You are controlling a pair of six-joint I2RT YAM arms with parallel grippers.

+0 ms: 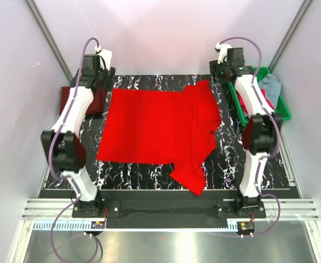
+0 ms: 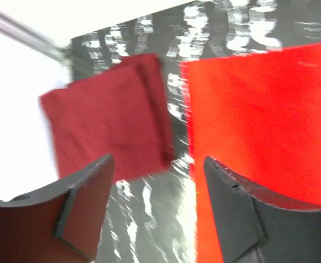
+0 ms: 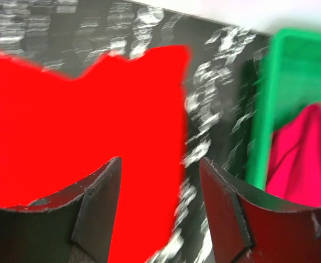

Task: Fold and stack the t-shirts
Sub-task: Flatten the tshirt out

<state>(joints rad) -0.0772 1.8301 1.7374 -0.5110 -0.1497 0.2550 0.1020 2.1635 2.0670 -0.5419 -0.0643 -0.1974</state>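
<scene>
The bright red t-shirt [image 1: 158, 131] lies spread in the middle of the tabletop [image 1: 231, 148], its hem to the left and its two short sleeves to the right. One sleeve points to the far side and the other reaches toward the near edge. No fold shows in it. The body is flat and smooth, with only a few wrinkles near the collar end (the cloth looks soft and thin, matte, without any print).

The dark maroon t-shirt [image 2: 108, 118] is at the far left corner, already a compact rectangle with layered edges, so this one seems to be finished and would be the base of the stack. The magenta-pink t-shirt [image 3: 303, 153] and the pale grey-blue t-shirt [image 1: 270, 83] lie crumpled in the green tray [image 3: 263, 120] at the right, not yet handled. By this judgement, about one shirt of four is done: the red one is ready for folding, and two wait.

The left tool [image 2: 158, 164] hangs over the gap between the maroon shirt and the red hem, with its dark fingers apart and nothing between them. The right tool [image 3: 159, 164] is above the far right sleeve, also spread wide and empty.

The tabletop is black with white marble veins, hard and slightly glossy. The tray is rigid plastic with straight walls.
</scene>
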